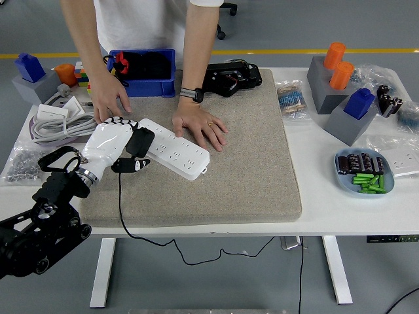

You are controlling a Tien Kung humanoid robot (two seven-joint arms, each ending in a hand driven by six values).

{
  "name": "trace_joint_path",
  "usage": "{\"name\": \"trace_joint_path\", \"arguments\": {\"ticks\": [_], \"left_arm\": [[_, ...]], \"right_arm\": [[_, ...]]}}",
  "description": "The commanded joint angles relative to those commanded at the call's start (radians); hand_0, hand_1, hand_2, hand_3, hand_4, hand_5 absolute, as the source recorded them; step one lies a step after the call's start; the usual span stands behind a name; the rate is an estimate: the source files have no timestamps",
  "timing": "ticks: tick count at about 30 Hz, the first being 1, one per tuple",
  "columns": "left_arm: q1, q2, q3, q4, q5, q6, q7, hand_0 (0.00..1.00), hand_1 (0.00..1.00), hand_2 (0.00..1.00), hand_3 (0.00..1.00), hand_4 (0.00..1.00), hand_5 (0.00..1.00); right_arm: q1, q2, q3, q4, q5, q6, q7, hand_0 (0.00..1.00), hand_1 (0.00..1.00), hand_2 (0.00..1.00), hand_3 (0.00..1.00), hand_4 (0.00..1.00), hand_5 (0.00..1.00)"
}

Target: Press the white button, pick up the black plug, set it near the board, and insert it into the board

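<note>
Head view: nearest, the left hand [112, 145] is clamped on the black plug [139, 142] at the white power strip's [175, 149] left end. Beyond, a person's hands [200, 124] steady the strip. A tilted plug could miss the sockets and jam.

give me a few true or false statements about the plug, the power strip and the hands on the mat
1. The left hand grips the black plug. True.
2. The plug is held at the right end of the white power strip. False: it is at the strip's left end.
3. Both of the person's hands rest flat on the table area. True.
4. The power strip lies on bare white table. False: it lies on the grey mat.
5. The right robot hand holds the cord. False: it is not in view.
</note>
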Motion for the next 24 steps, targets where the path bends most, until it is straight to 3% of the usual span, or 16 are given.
{"name": "trace_joint_path", "arguments": {"ticks": [9, 24], "left_arm": [[-0.015, -0.007, 0.015, 0.010, -0.009, -0.001, -0.003, 0.829, 0.744, 0.729, 0.703, 0.906, 0.260], [-0.074, -0.050, 0.049, 0.102, -0.059, -0.014, -0.008, 0.827, 0.740, 0.725, 0.700, 0.906, 0.263]], "right_arm": [[0.001, -0.001, -0.001, 0.000, 0.001, -0.002, 0.004, 0.691, 0.605, 0.618, 0.597, 0.646, 0.328], [0.006, -0.008, -0.015, 0.000, 0.005, -0.005, 0.006, 0.689, 0.602, 0.618, 0.597, 0.647, 0.329]]}}
